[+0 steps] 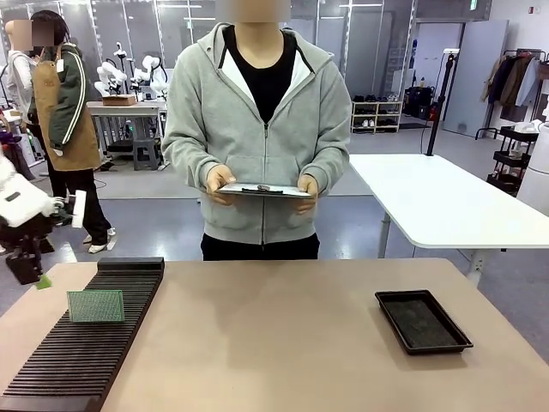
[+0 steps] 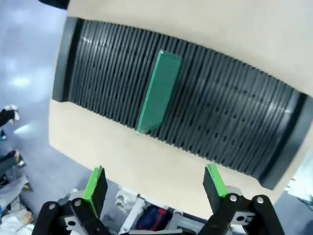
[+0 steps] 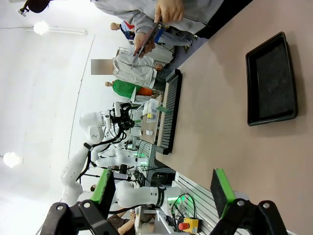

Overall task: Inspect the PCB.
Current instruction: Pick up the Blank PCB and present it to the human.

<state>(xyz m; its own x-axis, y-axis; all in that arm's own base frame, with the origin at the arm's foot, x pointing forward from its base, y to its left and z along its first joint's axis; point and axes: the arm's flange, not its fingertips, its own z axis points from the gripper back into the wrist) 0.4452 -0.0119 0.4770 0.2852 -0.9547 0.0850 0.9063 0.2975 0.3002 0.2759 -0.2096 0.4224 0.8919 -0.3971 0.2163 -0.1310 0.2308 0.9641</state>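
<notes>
Your left gripper [image 2: 155, 171] and right gripper [image 3: 164, 172] are black, with green pads [image 2: 95, 186] at the tips, screws [image 2: 230, 198] just behind, and the left arm [image 1: 21, 202] white.

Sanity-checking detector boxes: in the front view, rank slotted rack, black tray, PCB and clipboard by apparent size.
1. slotted rack
2. black tray
3. PCB
Unranked: clipboard. It is held farther off and nearly edge-on, so comparing it with the PCB is unsure.

The long black ribbed plastic rack [image 1: 86, 343] runs off the bottom edge in the front view, so its near end is lost to me. The small green dotted board [image 1: 95, 305] stands in a slot, its lower edge sunk out of sight. The robot's white left arm [image 1: 19, 206] is cut by the left edge. A dark thing [image 1: 264, 188] on the person's flat grey clipboard [image 1: 292, 192] is too small to tell. From the left wrist, that board [image 2: 159, 93] looks blurred.
</notes>
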